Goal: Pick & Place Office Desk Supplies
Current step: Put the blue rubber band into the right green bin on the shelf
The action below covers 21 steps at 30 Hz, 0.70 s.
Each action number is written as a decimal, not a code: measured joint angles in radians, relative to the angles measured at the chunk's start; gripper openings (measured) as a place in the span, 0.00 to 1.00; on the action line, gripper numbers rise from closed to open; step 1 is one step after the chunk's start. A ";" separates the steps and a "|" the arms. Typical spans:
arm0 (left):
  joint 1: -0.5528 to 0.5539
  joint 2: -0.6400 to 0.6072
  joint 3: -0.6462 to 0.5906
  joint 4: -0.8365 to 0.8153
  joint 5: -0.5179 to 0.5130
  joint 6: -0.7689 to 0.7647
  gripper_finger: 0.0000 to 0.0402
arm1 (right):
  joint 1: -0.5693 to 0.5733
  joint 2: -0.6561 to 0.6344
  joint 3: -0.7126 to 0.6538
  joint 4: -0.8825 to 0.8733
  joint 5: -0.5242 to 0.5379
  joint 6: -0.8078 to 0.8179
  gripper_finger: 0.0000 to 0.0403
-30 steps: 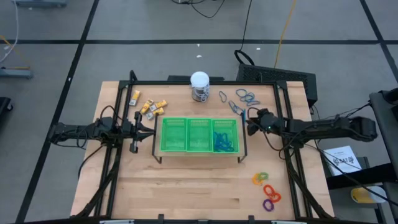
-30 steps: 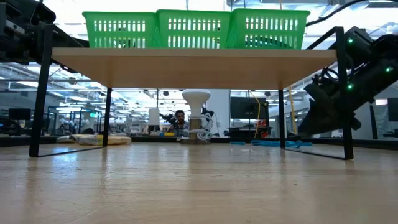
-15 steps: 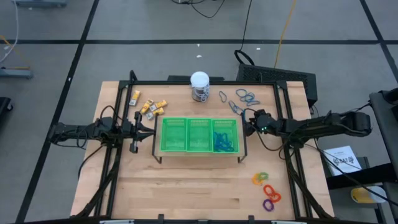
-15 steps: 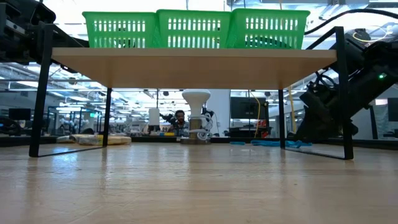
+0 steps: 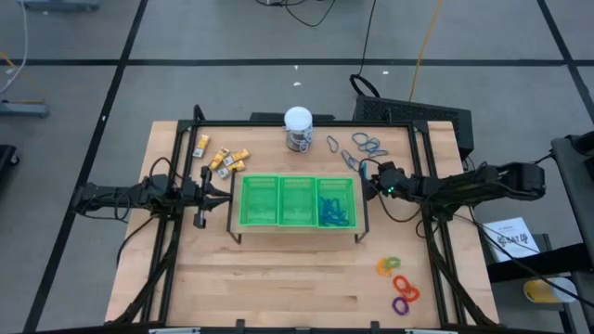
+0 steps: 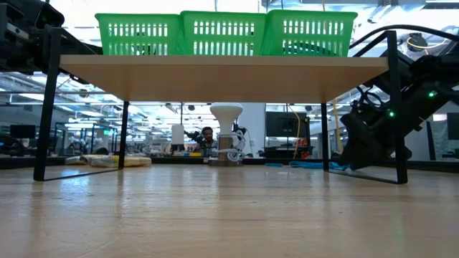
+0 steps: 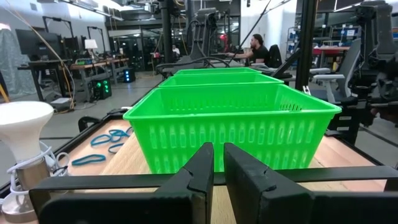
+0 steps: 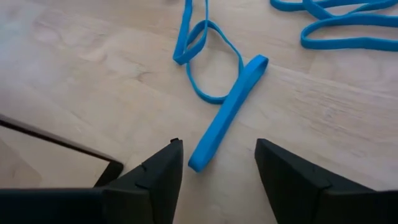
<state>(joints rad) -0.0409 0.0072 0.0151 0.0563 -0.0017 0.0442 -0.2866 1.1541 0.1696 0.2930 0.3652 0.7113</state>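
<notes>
High view: right claw (image 5: 365,174) beside the blue loops (image 5: 351,160); some loops already in the green tray (image 5: 278,223); blocks (image 5: 223,159), rings (image 5: 397,283) remain.
Right wrist: claw wide, empty, straddling one loop (image 8: 227,112).
Left wrist: left claw (image 7: 217,163) closed, waiting.

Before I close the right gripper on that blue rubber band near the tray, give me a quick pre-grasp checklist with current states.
1. Right gripper open: ok, fingers spread.
2. Blue rubber band lined up between the fingers: ok, its flattened end lies in the gap.
3. Only one band in the gap: cannot tell; a second blue loop crosses it farther ahead.
4. Fingers low enough to pinch: ok, the tips are down at the band.
5. Green tray right compartment able to take more: ok, it holds blue bands with room left.
6. Left gripper out of the way: ok, shut and empty at the tray's far side.
</notes>
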 joint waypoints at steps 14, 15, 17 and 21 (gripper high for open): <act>0.000 0.000 0.000 0.000 0.000 0.000 0.11 | -0.001 0.005 0.000 -0.006 0.004 -0.016 0.26; 0.000 0.000 0.000 0.000 0.000 0.000 0.11 | -0.001 0.005 -0.001 -0.007 0.005 -0.016 0.24; 0.000 0.000 0.000 0.000 0.000 0.000 0.11 | -0.001 0.005 -0.001 -0.007 0.004 -0.019 0.22; 0.000 0.000 0.000 0.000 0.000 0.000 0.11 | -0.001 0.005 -0.002 -0.007 0.004 -0.023 0.17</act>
<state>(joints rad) -0.0408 0.0072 0.0151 0.0563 -0.0017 0.0441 -0.2878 1.1596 0.1680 0.2855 0.3689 0.6880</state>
